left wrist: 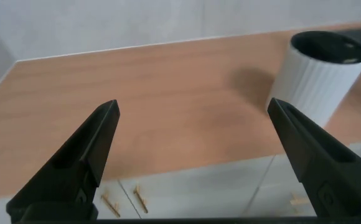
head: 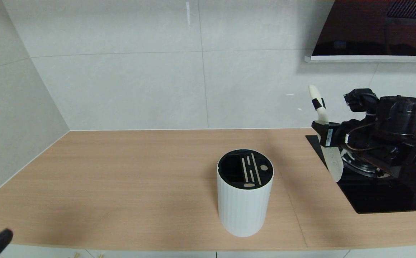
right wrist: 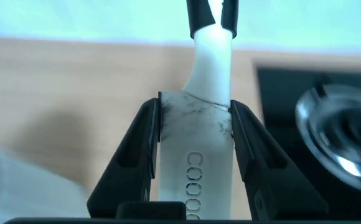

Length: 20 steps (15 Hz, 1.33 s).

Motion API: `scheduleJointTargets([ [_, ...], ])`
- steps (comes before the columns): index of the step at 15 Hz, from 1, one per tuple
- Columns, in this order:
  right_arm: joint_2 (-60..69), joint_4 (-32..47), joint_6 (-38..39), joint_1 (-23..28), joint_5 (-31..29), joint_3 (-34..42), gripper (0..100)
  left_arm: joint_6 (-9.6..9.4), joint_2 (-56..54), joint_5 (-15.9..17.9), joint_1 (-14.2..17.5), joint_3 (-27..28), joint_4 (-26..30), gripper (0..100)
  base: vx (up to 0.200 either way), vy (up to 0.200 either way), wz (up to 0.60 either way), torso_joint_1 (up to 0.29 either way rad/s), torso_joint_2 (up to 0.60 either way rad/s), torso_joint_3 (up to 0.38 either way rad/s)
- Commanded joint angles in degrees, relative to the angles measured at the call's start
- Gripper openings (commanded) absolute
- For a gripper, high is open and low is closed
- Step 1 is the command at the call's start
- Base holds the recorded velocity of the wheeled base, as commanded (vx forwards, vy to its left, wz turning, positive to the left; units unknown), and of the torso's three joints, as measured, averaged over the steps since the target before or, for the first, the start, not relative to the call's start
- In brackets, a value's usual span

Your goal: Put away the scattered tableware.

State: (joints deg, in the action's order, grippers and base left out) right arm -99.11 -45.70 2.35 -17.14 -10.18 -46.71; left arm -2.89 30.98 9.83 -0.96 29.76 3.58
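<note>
A white ceramic knife with a cream handle and a black band is held upright, blade down, in my right gripper, which is shut on it above the left edge of the black cooktop. In the right wrist view the knife sits between the two fingers. A white ribbed cutlery holder with a black slotted top stands on the wooden counter, to the left of and nearer than the knife. My left gripper hangs open off the counter's front left edge, holder far from it.
The counter meets a tiled wall behind and at the left. A gas burner lies on the cooktop under my right arm, and a dark range hood hangs above it. White cabinet fronts sit below the counter edge.
</note>
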Motion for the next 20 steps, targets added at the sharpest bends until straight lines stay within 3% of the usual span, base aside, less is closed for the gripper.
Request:
scheduleJointTargets([
  [1,5.51,2.28,-0.07,-8.17,-3.27,-1.63,0,6.58,22.81,2.04,-12.66,12.17,-6.31,100,0.000,0.000,0.00,0.000,0.00,0.000],
  [2,6.03,3.16,-0.07,-10.99,-3.71,-2.86,0,13.26,25.98,1.95,-19.25,12.69,-11.49,100,0.000,0.000,0.00,0.000,0.00,0.000],
  [3,6.47,3.43,0.02,-13.89,-4.59,-3.03,0,19.06,29.40,2.04,-22.94,12.34,-16.50,100,0.000,0.000,0.00,0.000,0.00,0.000],
  [5,7.53,3.08,0.11,-18.28,-7.93,0.22,0,24.42,36.96,2.48,-24.53,11.90,-22.39,100,0.000,0.000,0.00,0.000,0.00,0.000],
  [6,8.14,3.08,0.02,-19.60,-8.19,0.66,0,24.69,38.63,2.39,-25.32,11.55,-24.15,100,0.000,0.000,0.00,0.000,0.00,0.000],
  [8,8.49,3.16,0.28,-26.19,-8.81,1.01,0,24.60,45.31,2.48,-26.02,8.65,-35.49,100,0.000,0.000,0.00,0.000,0.00,0.000],
  [9,8.49,3.16,0.37,-27.07,-8.89,1.19,0,24.33,46.72,2.48,-26.02,7.86,-37.60,100,0.000,0.000,0.00,0.000,0.00,0.000],
  [10,8.05,3.08,0.55,-29.00,-8.89,2.07,0,21.87,50.67,2.39,-26.02,4.61,-45.77,100,0.000,0.000,0.00,0.000,0.00,0.000],
  [12,7.26,2.99,1.43,-32.25,-8.81,2.51,0,21.70,53.84,2.65,-27.51,2.59,-55.18,100,0.000,0.000,0.00,0.000,0.00,0.000],
  [13,7.26,2.99,1.87,-33.75,-8.89,2.68,0,23.46,54.54,2.65,-28.30,2.59,-56.32,100,0.000,0.000,0.00,0.000,0.00,0.000],
  [14,7.18,2.99,1.95,-35.42,-9.07,3.03,0,27.76,54.63,2.74,-29.36,3.29,-56.49,100,0.000,0.000,0.00,0.000,0.00,0.000],
  [17,6.47,2.99,1.95,-37.00,-8.98,2.15,0,35.15,57.27,5.47,-31.20,8.39,-56.41,100,0.000,0.000,0.00,0.000,0.00,0.000],
  [20,5.07,2.81,2.13,-37.70,-8.98,1.98,0,35.41,62.98,7.40,-32.17,9.88,-56.49,100,0.000,0.000,0.00,0.000,0.00,0.000],
])
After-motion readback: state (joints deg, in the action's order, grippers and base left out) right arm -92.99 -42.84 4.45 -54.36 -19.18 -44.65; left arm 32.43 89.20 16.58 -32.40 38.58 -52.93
